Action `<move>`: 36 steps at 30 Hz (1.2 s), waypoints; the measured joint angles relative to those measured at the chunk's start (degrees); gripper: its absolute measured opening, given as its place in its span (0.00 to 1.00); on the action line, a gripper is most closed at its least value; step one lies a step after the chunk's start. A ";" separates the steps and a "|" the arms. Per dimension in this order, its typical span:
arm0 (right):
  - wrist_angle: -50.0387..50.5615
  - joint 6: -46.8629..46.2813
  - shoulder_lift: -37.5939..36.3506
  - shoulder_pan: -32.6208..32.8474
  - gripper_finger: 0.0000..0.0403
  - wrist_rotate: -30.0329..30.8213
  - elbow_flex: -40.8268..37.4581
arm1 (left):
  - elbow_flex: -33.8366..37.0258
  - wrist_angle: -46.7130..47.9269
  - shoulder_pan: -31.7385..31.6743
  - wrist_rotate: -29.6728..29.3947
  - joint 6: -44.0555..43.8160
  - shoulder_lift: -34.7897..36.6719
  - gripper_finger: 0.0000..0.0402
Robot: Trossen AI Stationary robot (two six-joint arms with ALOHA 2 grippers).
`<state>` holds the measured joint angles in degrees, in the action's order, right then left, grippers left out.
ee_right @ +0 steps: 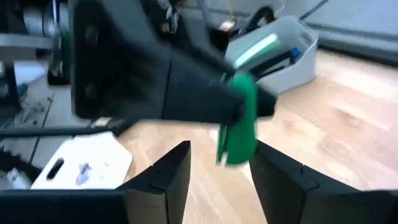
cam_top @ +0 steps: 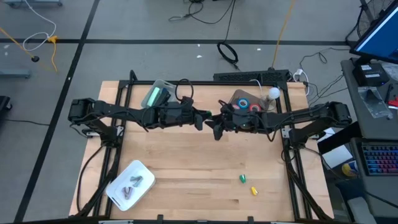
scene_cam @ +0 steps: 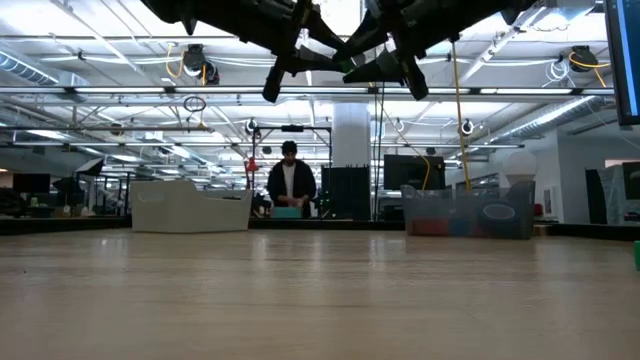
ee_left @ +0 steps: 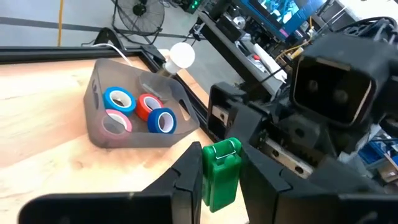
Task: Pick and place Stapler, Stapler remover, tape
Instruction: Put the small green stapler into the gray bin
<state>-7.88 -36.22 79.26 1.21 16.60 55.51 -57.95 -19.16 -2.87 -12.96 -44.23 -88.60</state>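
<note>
Left end effector pinched the upright green stapler — right end effector (apparently releasing) stood open alongside.

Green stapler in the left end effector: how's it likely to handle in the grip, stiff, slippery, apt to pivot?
Likely stiff: the green stapler keeps a straight boxy shape between the left end effector fingers. Probably light for its size, since it looks like small moulded plastic. It may slip or pivot: the surface looks smooth and it is pinched at one narrow spot, hanging down in the right wrist view.
</note>
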 joint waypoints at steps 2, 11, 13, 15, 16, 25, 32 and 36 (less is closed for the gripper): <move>1.33 -0.07 0.00 0.00 0.40 -1.38 0.00 | 0.00 0.11 -0.04 -0.10 0.32 -0.02 0.20; 13.11 -1.49 0.00 0.02 0.41 -7.33 0.02 | 0.00 5.84 -2.18 -0.73 1.86 0.18 0.20; 16.37 -1.51 -0.04 0.02 0.41 -8.09 0.02 | 0.00 8.66 -3.00 -0.69 1.95 0.45 0.20; 19.72 -1.46 -0.22 0.02 0.41 -9.32 0.02 | 0.00 12.95 -3.88 -0.63 2.14 1.53 0.20; 21.19 -1.25 -0.24 0.02 0.40 -9.38 0.02 | -0.01 14.41 -4.46 -0.76 2.16 2.00 0.20; 28.16 4.88 -3.71 0.37 0.40 -9.16 0.02 | -0.11 39.31 -10.83 -8.29 2.28 6.98 0.20; 28.29 9.14 -5.96 -0.15 0.39 -8.97 0.01 | 0.02 50.12 -20.17 -11.85 5.52 6.78 0.20; 28.25 10.88 -6.42 -0.13 0.39 -8.96 0.00 | 0.02 49.45 -26.37 -11.80 10.60 5.91 0.20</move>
<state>20.37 -25.33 72.84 1.08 7.64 55.51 -57.93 30.29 -29.24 -24.77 -33.63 -82.69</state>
